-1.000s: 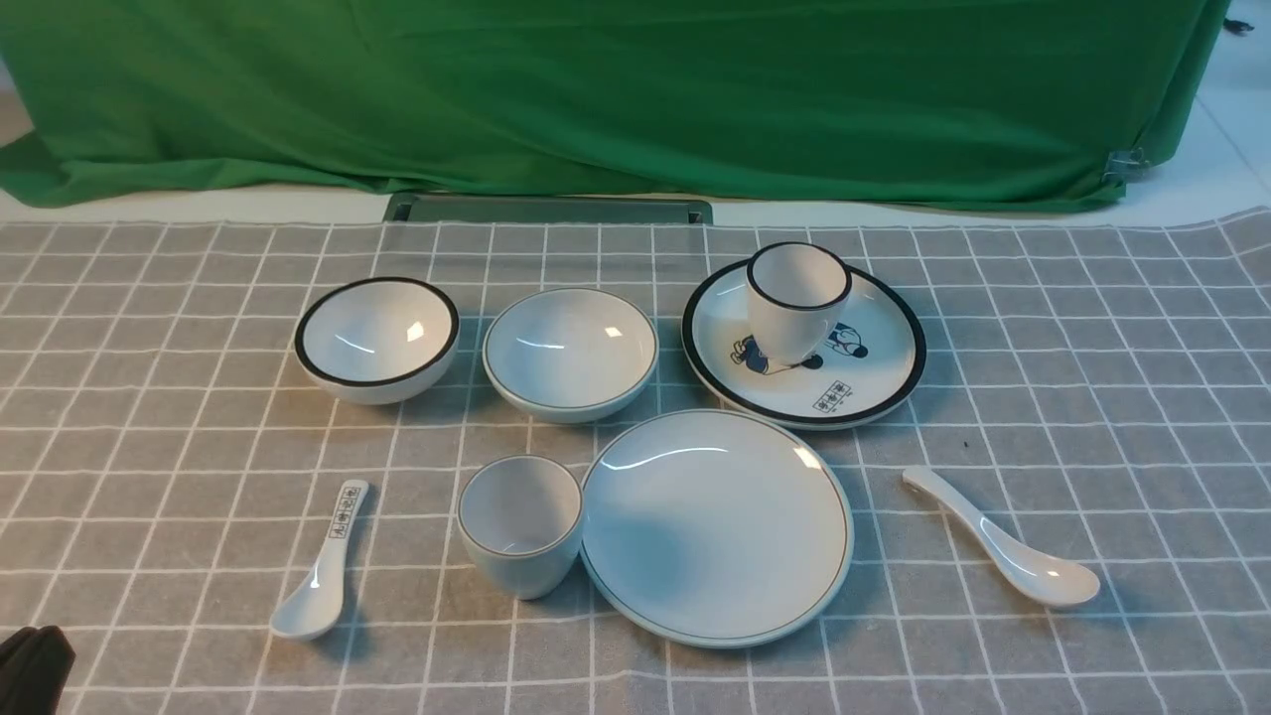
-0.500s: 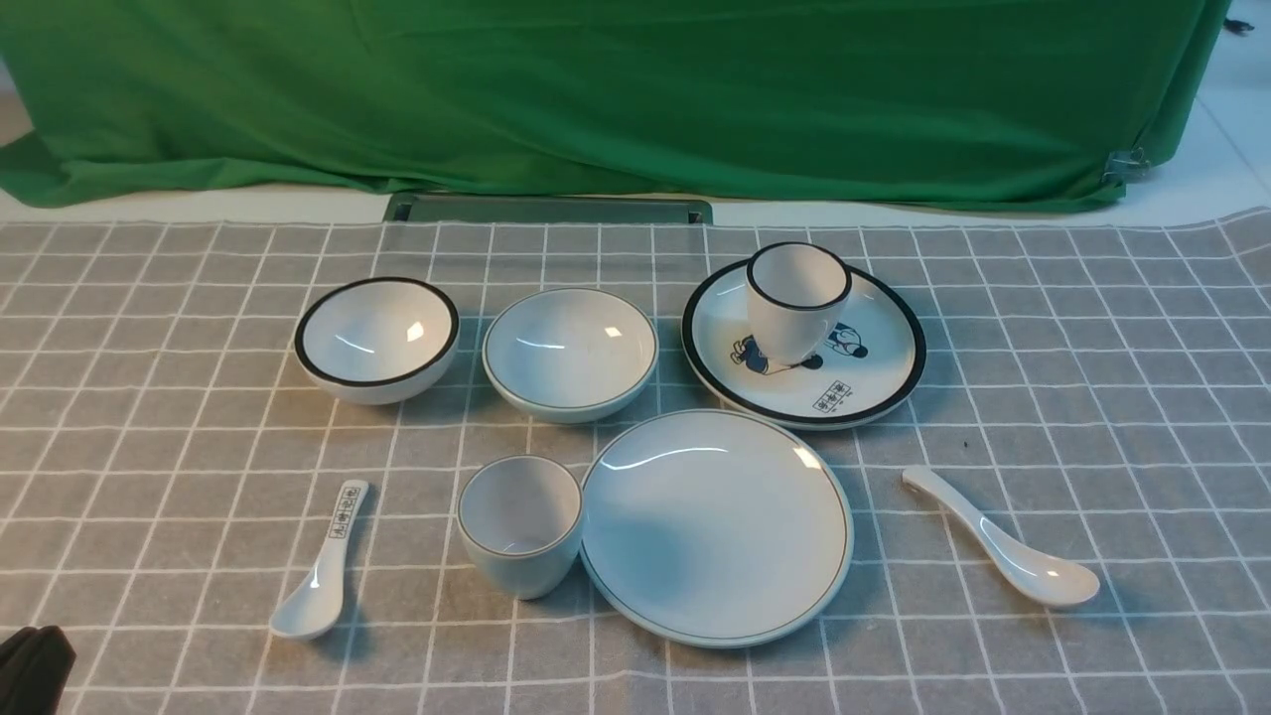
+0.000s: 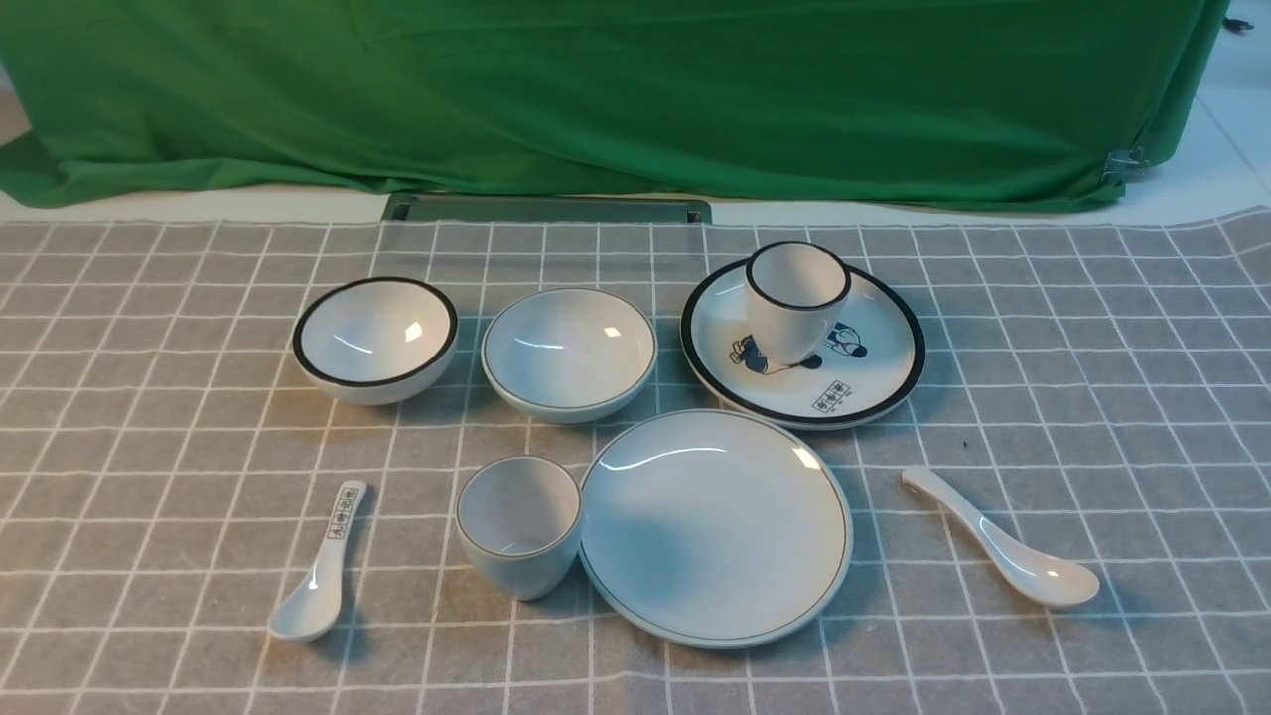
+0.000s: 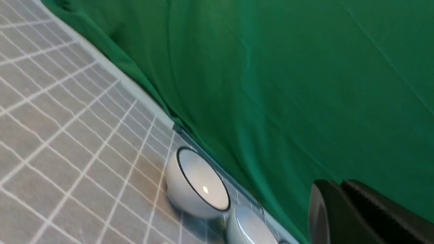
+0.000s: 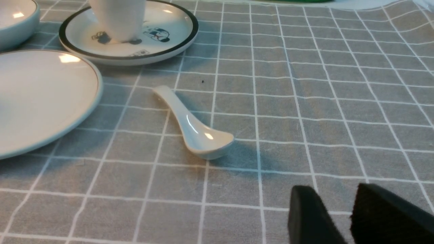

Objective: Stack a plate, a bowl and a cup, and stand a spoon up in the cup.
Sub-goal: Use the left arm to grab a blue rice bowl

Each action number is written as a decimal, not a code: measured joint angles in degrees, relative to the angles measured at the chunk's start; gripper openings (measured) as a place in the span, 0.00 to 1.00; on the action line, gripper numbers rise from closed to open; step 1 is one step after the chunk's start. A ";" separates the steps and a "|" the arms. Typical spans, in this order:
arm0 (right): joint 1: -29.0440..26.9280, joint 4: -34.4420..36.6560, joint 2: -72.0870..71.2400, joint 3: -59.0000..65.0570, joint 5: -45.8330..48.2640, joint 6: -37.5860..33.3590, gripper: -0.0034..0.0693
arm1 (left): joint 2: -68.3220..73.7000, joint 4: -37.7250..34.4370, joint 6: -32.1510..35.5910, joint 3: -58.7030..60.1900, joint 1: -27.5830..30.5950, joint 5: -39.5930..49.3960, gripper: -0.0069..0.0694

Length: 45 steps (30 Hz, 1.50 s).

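Only the black-rimmed cup's on a plate, everything else is just sitting on the grey checked cloth (image 3: 1092, 348). In the front view the plain plate (image 3: 715, 536) is lower centre. The thin-rimmed cup (image 3: 518, 521) stands upright right up against its left edge, and I can't tell if they actually touch. The thin-rimmed bowl (image 3: 569, 353) is above the cup, mid-frame, on its own. The plain white spoon (image 3: 1003, 556) lies at lower right, clear of the plate, handle pointing up-left, scoop facing up. The lookalikes: black-rimmed bowl (image 3: 375, 338) at centre left beside the other bowl, cartoon plate (image 3: 844, 387) right of centre with the black-rimmed cup (image 3: 797, 298) standing on it, and the printed spoon (image 3: 326, 556) at lower left. Neither arm shows in the front view. The left gripper (image 4: 339, 189) shows in its own wrist camera, jaws closed together on nothing. The right gripper (image 5: 335, 193) has its fingers apart with only cloth between them, near the spoon but not touching it.
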 joint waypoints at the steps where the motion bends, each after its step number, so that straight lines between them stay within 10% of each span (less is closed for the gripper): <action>1: 0.00 0.00 0.00 0.00 0.00 0.00 0.38 | 0.47 0.76 2.06 -3.06 0.00 4.09 0.11; 9: 0.00 0.00 0.00 0.00 0.00 0.00 0.38 | 19.13 4.17 22.49 -23.82 -3.88 24.97 0.11; 19: 0.00 0.36 0.00 0.00 -0.91 1.40 0.38 | 47.12 8.91 26.54 -37.60 -16.19 33.31 0.11; 30: 0.00 5.05 0.00 0.00 -19.64 22.41 0.36 | 58.95 10.70 31.78 -43.40 -17.93 43.02 0.11; 34: 1.89 5.24 2.76 -6.60 -8.90 26.78 0.21 | 66.25 12.06 33.61 -50.08 -18.04 43.84 0.11; 45: 15.00 5.42 25.31 -41.16 28.68 2.42 0.10 | 100.69 31.99 28.95 -80.93 -27.70 49.42 0.13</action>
